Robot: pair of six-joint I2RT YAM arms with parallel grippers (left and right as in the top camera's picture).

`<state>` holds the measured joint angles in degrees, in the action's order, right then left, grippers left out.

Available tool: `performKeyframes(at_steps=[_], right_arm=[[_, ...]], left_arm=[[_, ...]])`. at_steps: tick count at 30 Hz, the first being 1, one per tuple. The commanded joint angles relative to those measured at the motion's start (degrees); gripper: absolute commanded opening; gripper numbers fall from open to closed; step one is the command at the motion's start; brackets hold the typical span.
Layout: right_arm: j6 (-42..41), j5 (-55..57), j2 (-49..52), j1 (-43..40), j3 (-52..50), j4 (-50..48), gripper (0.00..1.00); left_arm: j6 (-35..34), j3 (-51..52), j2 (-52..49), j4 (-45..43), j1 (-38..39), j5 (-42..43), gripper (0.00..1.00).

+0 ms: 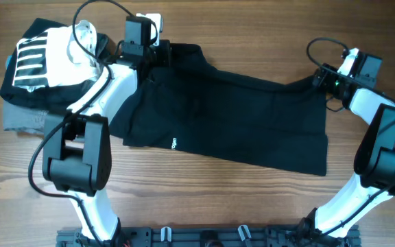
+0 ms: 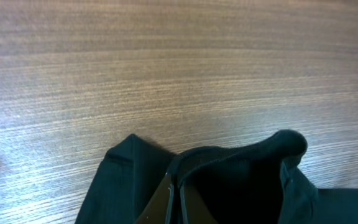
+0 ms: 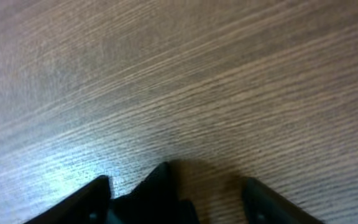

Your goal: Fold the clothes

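Observation:
The plain black T-shirt (image 1: 238, 116) lies spread across the middle of the table, its tiny white label (image 1: 173, 144) near the front left. My left gripper (image 1: 164, 53) is at the shirt's far left corner. In the left wrist view its jaws (image 2: 179, 198) are pressed together on a raised fold of the black fabric (image 2: 241, 180). My right gripper (image 1: 319, 79) is at the shirt's far right corner. In the right wrist view its fingers (image 3: 176, 186) are apart, with a point of the black fabric (image 3: 159, 183) between them, nearer the left finger.
A black garment with white stripes and print (image 1: 36, 55) lies at the far left on a grey folded garment (image 1: 22, 118). Bare wood table (image 1: 218, 199) lies in front of the shirt. Cables loop above both wrists.

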<state>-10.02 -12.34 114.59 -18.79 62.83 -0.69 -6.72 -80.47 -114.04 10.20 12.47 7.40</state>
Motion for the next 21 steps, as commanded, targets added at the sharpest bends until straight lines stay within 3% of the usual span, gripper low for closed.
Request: performKeyframes(at_steps=[1,4,11,14,18,21], right_arm=[[-0.39,-2.08,2.78,0.72,-0.26,0.07,0.38],[-0.57,-2.1,1.36,0.48,-0.24,1.05,0.04],[-0.66,-2.23,-15.34,0.22,-0.24,11.08,0.04],[-0.66,-2.03,-23.47,0.17,-0.24,20.41,0.04],[-0.85,-1.75,-28.0,0.15,-0.24,30.71,0.04],[-5.49,1.75,-29.11,0.15,-0.24,39.58,0.04]], left_arm=[[-0.79,-0.13,1.97,-0.07,0.04,0.5,0.04],[-0.76,-0.13,2.34,0.02,0.04,0.48,0.04],[-0.68,-0.13,9.33,4.09,0.04,-3.48,0.04],[-0.68,-0.13,12.22,11.47,-0.02,-7.08,0.04],[-0.72,-0.13,14.05,23.08,-0.07,-12.11,0.04],[-0.74,-0.13,14.64,29.51,-0.11,-14.16,0.04]])
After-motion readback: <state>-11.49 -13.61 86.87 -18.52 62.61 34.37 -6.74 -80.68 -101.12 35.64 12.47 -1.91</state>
